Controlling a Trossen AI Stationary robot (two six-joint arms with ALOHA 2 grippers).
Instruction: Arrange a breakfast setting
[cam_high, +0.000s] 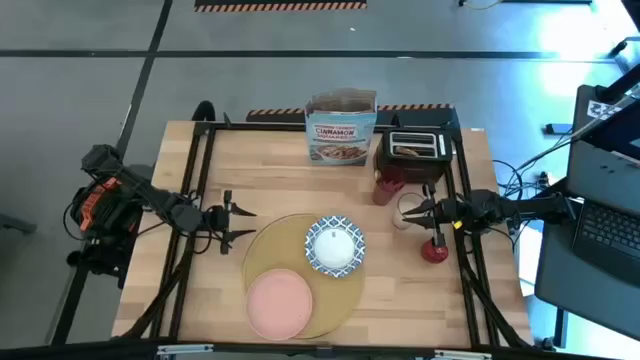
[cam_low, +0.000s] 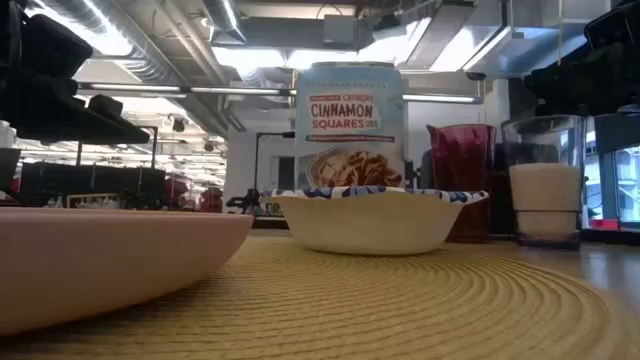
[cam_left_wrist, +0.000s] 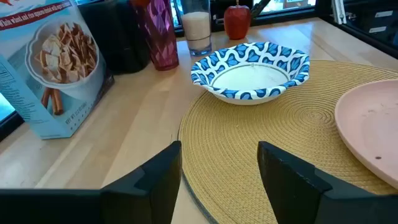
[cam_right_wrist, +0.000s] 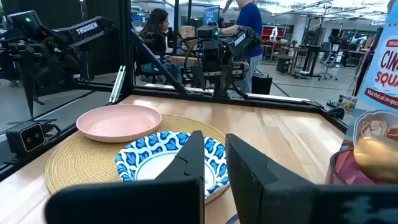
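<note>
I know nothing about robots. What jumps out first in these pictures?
A round tan placemat lies mid-table, with a blue-and-white bowl on its far part and a pink plate overhanging its near-left edge. At the back stand a cereal box and a toaster. The left tool waits open just left of the mat; the right tool, open too, hovers by the milk glass, near an apple.

- grey concrete floor (cam_high: 200, 90) is spreading around the wooden table (cam_high: 280, 180), with dark lines crossing it and a striped hazard strip (cam_high: 280, 5) lying at the far edge.
- ceiling ducts (cam_low: 150, 50) and strip lights (cam_low: 280, 60) are running overhead.
- two people (cam_right_wrist: 249, 25) are working at benches behind the table.
- a laptop (cam_high: 605, 225) is sitting on a side stand.
</note>
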